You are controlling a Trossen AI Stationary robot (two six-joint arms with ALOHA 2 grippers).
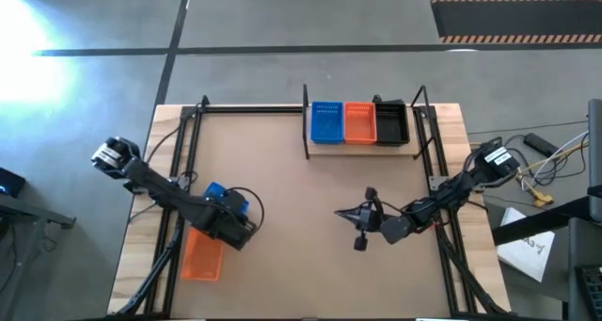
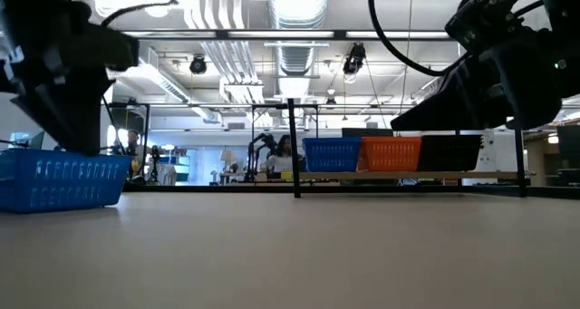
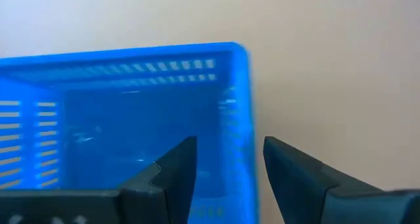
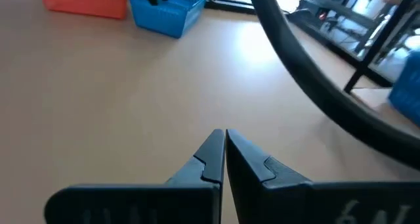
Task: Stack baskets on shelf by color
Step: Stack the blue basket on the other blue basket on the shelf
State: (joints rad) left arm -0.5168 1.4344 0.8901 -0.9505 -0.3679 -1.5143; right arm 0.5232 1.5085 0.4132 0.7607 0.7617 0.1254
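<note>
1. Three baskets sat side by side on the shelf (image 1: 365,150) at the table's one-o'clock area: blue (image 1: 326,121), orange (image 1: 359,121), black (image 1: 391,122), touching in a row.
2. At eight o'clock, the left gripper (image 3: 226,159) stood with its fingers apart, straddling one wall of a loose blue basket (image 1: 215,191), one finger inside and one outside; the wall was not yet pinched.
3. Just beside that, toward seven o'clock, a loose orange basket (image 1: 200,255) lay on the table (image 1: 282,189).
4. Near four o'clock, the right gripper (image 4: 225,150) hung over bare table with its fingertips pressed together, holding nothing.
</note>
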